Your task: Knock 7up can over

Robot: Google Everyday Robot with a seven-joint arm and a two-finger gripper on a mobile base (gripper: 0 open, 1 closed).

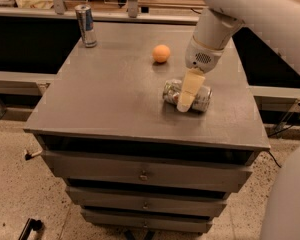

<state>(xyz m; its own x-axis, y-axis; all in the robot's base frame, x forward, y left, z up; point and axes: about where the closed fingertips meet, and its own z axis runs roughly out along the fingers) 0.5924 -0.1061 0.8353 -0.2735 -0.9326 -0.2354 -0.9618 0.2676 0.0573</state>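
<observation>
The 7up can [204, 98] lies on its side on the grey cabinet top [110, 94], right of the middle, silver end facing left. My gripper [184, 103] comes down from the white arm at the upper right. It is right at the can, crossing in front of its middle and reaching down to the tabletop. It hides the can's middle part.
An orange ball [161, 53] sits behind the can. A tall slim silver-blue can [86, 25] stands upright at the back left corner. The cabinet has drawers below its front edge [145, 139]. A dark shelf runs behind.
</observation>
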